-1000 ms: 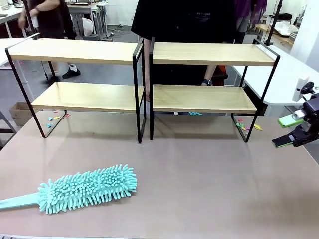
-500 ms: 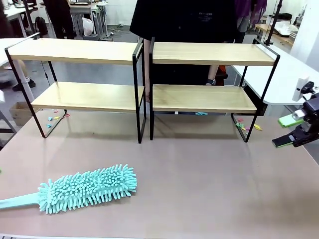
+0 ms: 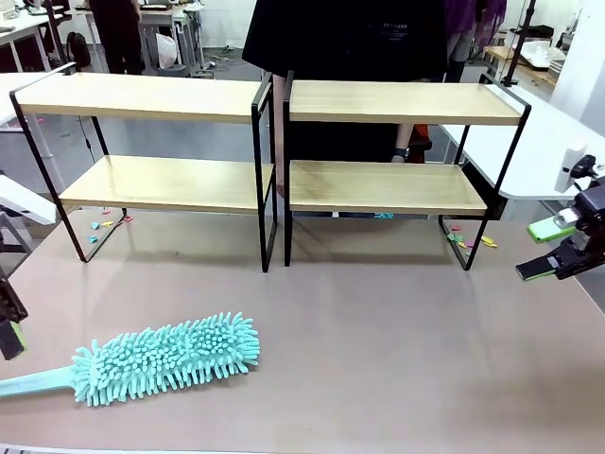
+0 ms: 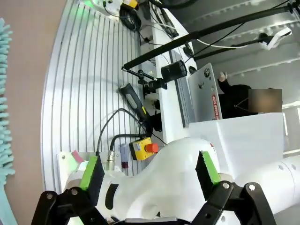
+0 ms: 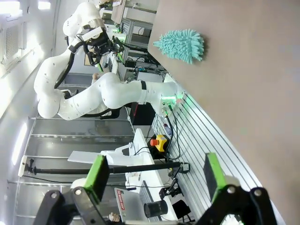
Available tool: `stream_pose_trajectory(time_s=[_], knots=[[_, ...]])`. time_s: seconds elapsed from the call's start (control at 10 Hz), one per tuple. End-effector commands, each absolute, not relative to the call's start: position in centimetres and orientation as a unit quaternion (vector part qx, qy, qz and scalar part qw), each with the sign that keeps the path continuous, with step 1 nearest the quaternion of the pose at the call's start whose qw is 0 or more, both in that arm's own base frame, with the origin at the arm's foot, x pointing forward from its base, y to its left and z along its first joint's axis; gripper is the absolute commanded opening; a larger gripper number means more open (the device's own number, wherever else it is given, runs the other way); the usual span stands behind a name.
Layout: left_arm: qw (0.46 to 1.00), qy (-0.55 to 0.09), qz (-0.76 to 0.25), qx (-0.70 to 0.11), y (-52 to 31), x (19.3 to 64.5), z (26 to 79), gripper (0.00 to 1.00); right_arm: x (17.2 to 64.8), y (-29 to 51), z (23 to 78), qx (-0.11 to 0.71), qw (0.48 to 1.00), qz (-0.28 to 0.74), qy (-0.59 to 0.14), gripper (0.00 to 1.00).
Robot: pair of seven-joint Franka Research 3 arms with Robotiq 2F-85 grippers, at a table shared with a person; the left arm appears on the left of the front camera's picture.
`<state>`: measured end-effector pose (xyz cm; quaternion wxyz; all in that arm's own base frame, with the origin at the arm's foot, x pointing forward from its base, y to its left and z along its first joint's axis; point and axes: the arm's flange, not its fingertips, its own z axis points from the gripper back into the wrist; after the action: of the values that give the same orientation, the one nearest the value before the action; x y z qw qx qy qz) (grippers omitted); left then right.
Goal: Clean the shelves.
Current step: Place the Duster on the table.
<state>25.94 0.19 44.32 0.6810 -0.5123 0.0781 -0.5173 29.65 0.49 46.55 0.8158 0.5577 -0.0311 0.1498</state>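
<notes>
**A:** Front view had the shelves [image 3: 274, 142] lined up side by side across the upper half of the frame, on the far part of the table [image 3: 397, 331], all four boards bare. A person in dark clothes [image 3: 345, 38] stood right behind them, top center. The teal duster [image 3: 165, 357] lay lower left on the tabletop, handle running off the left edge, well apart from both racks.

**B:** and the grippers?

**A:** The right gripper [image 3: 553, 251] sat at the right edge, mid-height, green pads spread apart with nothing between them. It hung near the right rack's foot but wasn't touching it. The left gripper [image 3: 9, 326] only peeked in at the left edge, just above the duster handle, too cut off there to read.

**B:** wrist cams help?

**A:** Yep. In the left wrist view its fingers [image 4: 91, 171] rose from the bottom with a wide gap, nothing held, looking at the ribbed metal base plate [image 4: 84, 93] with cables and a yellow e-stop box [image 4: 143, 149]. Duster fringe [image 4: 4, 108] showed along the left edge. Right wrist view: own fingers [image 5: 99, 176] also splayed and empty, duster [image 5: 180, 45] up top on the table, and the left arm [image 5: 93, 93] in the upper left.
</notes>
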Motion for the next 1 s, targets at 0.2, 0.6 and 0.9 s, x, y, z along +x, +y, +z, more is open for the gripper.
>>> stream_pose_trajectory(time_s=[0.2, 0.6, 0.9], knots=[[0.738, -0.068, -0.182, -0.647, -1.8, 28.9, 45.8, 1.0, 29.8, 0.5, 46.7, 0.561, 0.812, 0.156, -0.041, 1.0], [0.748, -0.176, -0.002, -0.64, 0.3, 31.1, 45.6, 1.0, 29.8, 0.5, 46.7, 0.561, 0.812, 0.156, -0.041, 1.0], [0.749, -0.049, -0.143, -0.645, 1.5, 31.8, 45.5, 1.0, 29.8, 0.5, 46.7, 0.561, 0.812, 0.156, -0.041, 1.0]])
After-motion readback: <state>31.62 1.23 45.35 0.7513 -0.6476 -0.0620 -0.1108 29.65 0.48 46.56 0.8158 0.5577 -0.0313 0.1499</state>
